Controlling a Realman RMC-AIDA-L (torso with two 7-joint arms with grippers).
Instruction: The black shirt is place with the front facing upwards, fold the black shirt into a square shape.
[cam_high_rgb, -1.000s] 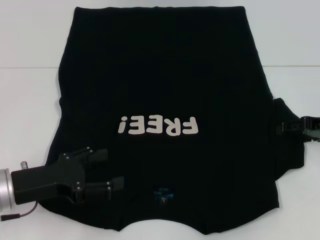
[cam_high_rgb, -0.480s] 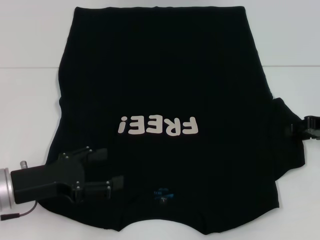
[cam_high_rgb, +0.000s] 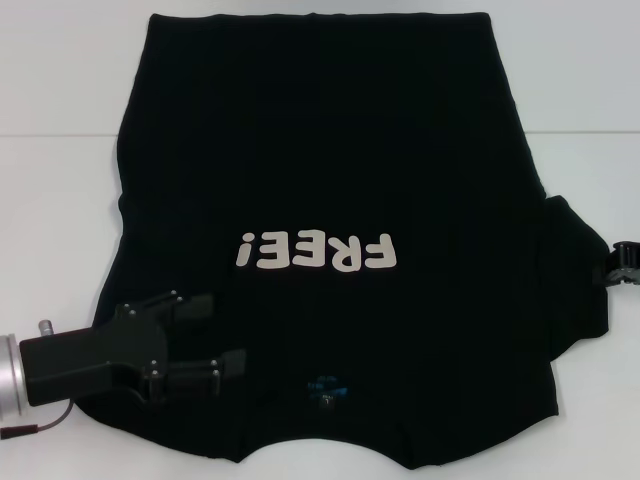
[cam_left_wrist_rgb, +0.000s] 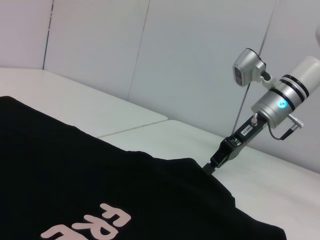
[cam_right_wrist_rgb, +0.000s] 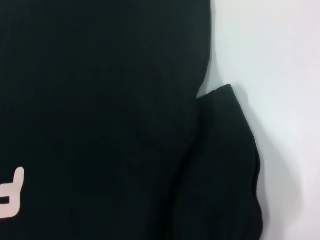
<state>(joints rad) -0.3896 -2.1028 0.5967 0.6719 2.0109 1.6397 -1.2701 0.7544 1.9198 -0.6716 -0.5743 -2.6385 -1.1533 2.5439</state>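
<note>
The black shirt (cam_high_rgb: 320, 150) lies spread flat on the white table (cam_high_rgb: 60, 220), front up. Its white "FREE!" lettering (cam_high_rgb: 315, 251) and blue neck label (cam_high_rgb: 327, 384) are on my near side. My left gripper (cam_high_rgb: 222, 335) is open low over the shirt's near left shoulder, with cloth beneath both fingers. My right gripper (cam_high_rgb: 626, 264) is at the right edge of the head view, at the edge of the shirt's right sleeve (cam_high_rgb: 575, 285). The left wrist view shows the right gripper (cam_left_wrist_rgb: 214, 164) pointing at that sleeve's edge. The right wrist view shows the sleeve (cam_right_wrist_rgb: 225, 165) lying creased.
White table surface surrounds the shirt on the left and right. A seam in the table runs behind the shirt (cam_high_rgb: 60, 137). A white wall (cam_left_wrist_rgb: 175, 50) stands beyond the table.
My right gripper has moved a little to the right, closing at the sleeve's edge, and now only its tip shows. My left gripper has stayed in place, its fingers still wide open.
</note>
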